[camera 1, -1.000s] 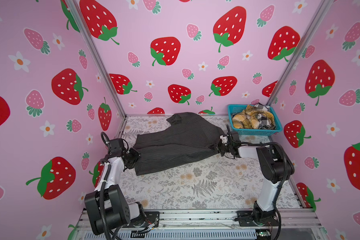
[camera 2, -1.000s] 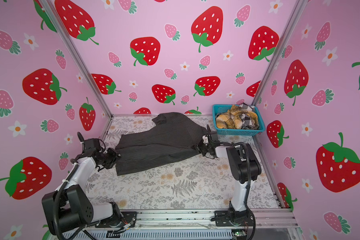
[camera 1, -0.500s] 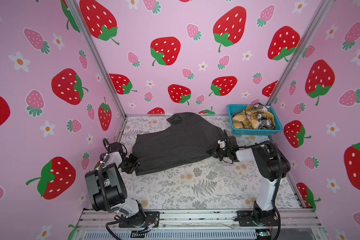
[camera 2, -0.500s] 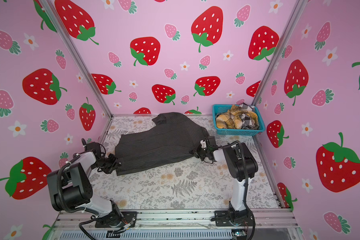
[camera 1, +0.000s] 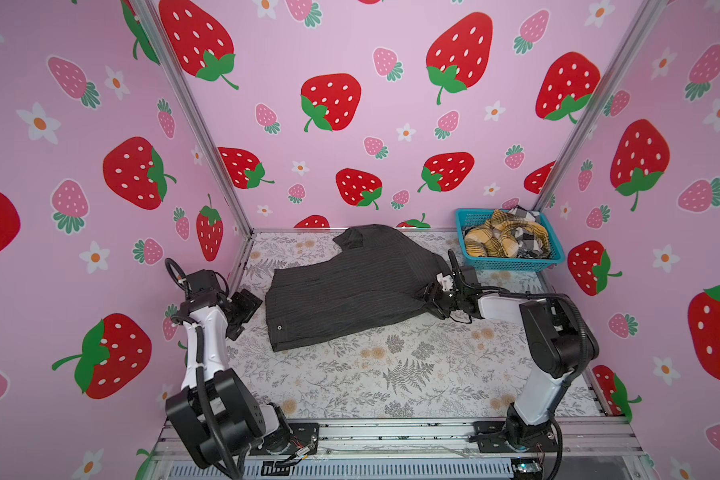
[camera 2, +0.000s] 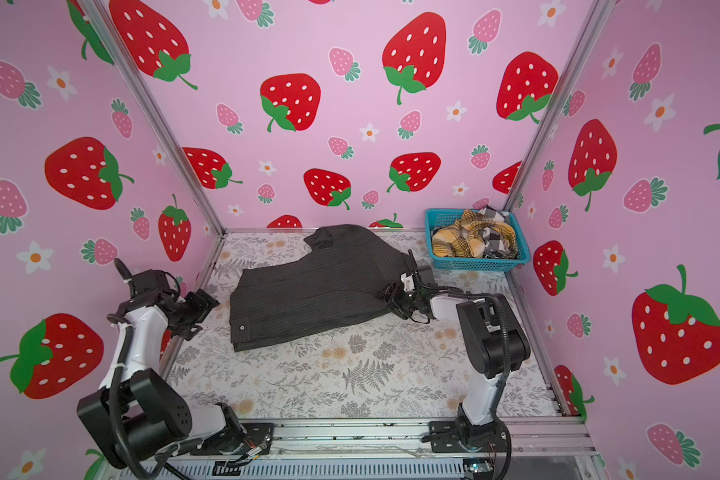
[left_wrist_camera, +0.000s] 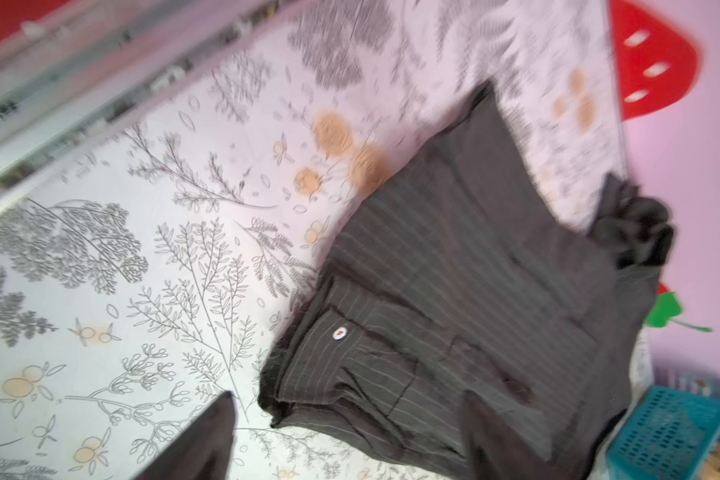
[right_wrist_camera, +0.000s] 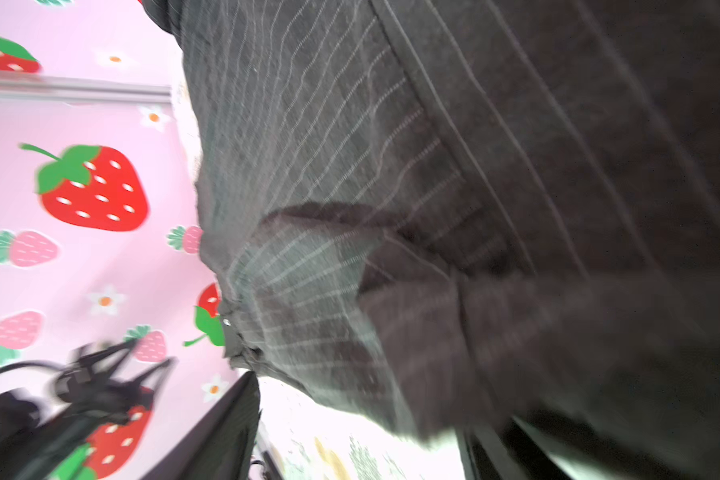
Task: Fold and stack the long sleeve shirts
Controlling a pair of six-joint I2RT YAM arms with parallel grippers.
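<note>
1. Shirt (camera 1: 350,291): charcoal pinstripe, lying in flat layers on the surface (camera 1: 391,374), from centre to far, with a bunched part at the far end. A button (camera 1: 279,327) marks the near-left corner.
2. Left hand (camera 1: 245,314): fingers (left_wrist_camera: 213,440) spread and empty, just left of the shirt's left edge and apart from it.
3. Right hand (camera 1: 430,300): fingers spread at the shirt's right edge. Cloth fills the wrist view, so contact cannot be told.
4. Other shirts (camera 1: 504,243): bunched in the basket (camera 1: 512,262), far right.
5. Handling (judged): light, limp and not fragile. The layers would slide apart or sag if lifted at one point. The best hold is probably two opposite corners, pinching through all layers. The stitched band by the button looks the firmest purchase.
</note>
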